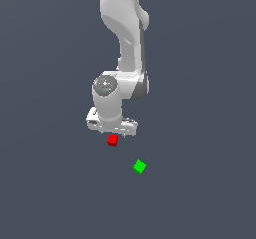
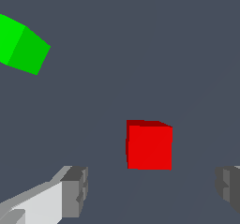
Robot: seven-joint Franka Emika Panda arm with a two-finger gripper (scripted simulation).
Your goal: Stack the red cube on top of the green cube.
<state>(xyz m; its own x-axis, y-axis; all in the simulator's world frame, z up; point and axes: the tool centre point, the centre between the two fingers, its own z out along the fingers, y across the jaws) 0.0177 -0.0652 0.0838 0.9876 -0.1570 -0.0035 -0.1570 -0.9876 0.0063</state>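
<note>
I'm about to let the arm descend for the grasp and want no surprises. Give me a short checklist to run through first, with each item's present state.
1. Jaws spread wider than the red cube: ok, a finger shows on each side with gaps.
2. Red cube centred under the gripper: ok in the wrist view; the exterior view shows it just below the gripper.
3. Cube faces square to the fingers: ok, roughly.
4. Red cube free, not yet gripped: ok.
5. Green cube clear of the descent: ok, it lies apart from the red one.
6. Height left above the floor: cannot tell.
</note>
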